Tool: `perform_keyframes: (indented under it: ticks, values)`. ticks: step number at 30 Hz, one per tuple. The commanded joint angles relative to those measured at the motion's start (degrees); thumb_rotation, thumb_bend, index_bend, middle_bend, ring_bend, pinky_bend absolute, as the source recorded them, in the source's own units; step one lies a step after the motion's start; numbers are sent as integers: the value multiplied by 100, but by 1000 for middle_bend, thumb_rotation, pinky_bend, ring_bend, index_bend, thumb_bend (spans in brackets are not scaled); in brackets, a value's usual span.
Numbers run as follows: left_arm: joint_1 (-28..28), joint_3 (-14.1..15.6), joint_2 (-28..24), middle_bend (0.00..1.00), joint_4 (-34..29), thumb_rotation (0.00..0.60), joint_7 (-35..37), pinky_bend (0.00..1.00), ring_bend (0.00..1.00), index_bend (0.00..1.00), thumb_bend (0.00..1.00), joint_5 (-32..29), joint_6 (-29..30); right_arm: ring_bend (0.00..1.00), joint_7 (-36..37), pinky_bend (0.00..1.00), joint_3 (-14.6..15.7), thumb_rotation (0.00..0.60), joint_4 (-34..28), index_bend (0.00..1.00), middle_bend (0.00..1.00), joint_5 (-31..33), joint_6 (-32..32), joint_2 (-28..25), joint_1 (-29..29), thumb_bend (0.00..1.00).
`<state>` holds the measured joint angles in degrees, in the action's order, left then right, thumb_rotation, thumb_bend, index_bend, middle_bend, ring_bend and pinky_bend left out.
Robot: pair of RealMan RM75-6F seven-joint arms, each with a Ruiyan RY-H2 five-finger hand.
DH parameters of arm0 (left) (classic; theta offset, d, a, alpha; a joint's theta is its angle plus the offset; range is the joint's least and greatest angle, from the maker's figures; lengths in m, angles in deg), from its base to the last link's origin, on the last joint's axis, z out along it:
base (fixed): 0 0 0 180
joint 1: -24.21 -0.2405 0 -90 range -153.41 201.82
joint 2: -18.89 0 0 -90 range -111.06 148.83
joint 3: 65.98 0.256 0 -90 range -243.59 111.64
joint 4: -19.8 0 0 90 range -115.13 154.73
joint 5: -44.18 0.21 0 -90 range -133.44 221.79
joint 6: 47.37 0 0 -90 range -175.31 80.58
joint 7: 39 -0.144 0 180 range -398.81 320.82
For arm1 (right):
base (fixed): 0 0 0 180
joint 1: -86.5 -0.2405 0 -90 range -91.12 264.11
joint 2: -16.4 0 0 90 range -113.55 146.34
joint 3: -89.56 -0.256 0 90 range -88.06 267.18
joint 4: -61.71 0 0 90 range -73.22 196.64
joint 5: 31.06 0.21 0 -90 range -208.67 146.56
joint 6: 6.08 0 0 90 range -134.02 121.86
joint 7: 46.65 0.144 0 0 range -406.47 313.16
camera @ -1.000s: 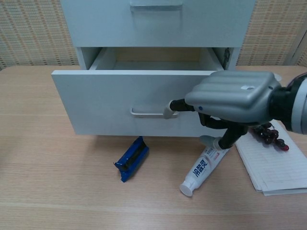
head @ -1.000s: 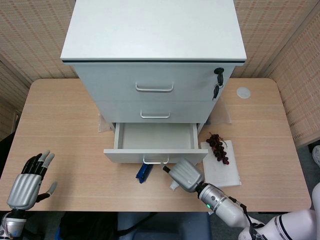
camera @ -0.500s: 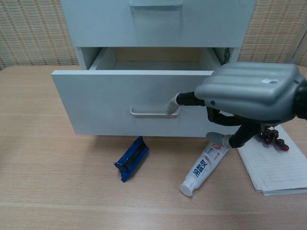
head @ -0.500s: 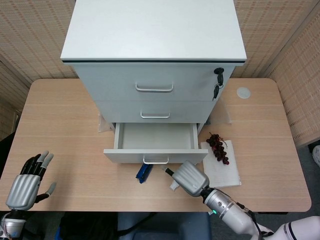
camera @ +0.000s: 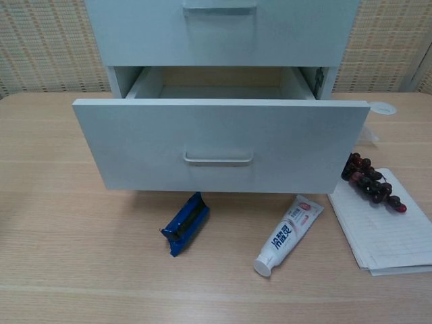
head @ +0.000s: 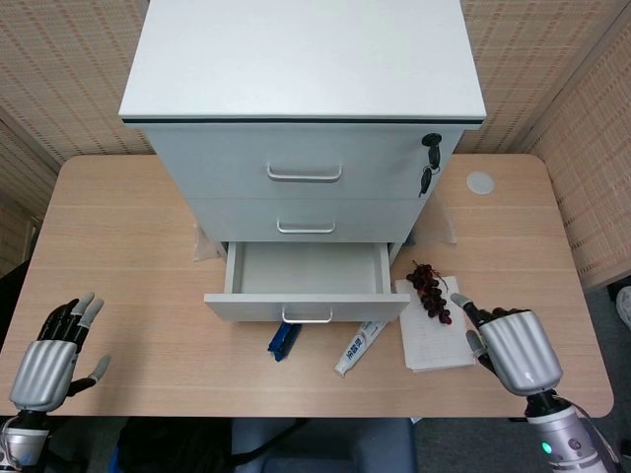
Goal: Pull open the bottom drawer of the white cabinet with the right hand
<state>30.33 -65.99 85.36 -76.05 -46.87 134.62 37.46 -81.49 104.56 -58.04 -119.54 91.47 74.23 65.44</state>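
The white cabinet (head: 306, 148) stands at the back of the table. Its bottom drawer (head: 306, 286) is pulled out and shows an empty inside; the drawer front (camera: 219, 145) with its metal handle (camera: 217, 159) fills the chest view. My right hand (head: 515, 350) is at the front right of the table, well away from the handle, fingers apart and holding nothing. My left hand (head: 49, 357) hovers at the front left edge, fingers spread and empty. Neither hand shows in the chest view.
A blue object (camera: 185, 223) and a toothpaste tube (camera: 287, 235) lie in front of the drawer. A bunch of dark grapes (head: 431, 292) sits on a paper pad (camera: 388, 233) at the right. A white round disc (head: 480, 181) lies at the back right.
My right hand has let go of the drawer handle and drawn back to the right front of the table. The drawer stays pulled out. The left hand barely moved.
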Motion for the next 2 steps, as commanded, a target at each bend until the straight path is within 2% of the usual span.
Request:
perform_keyframes:
  ticks: [1,2]
  values:
    - [14,-20,20,0,-29,600,-39,85,0,14,326,9,9,400,671,577,-54,600,689,289,420,132,418,-117,641,395]
    - [20,-27,28,0,-44,600,-59,85,0,14,326,2,4,373,843,555,-115,600,872,289,395,220,472,-76,766,395]
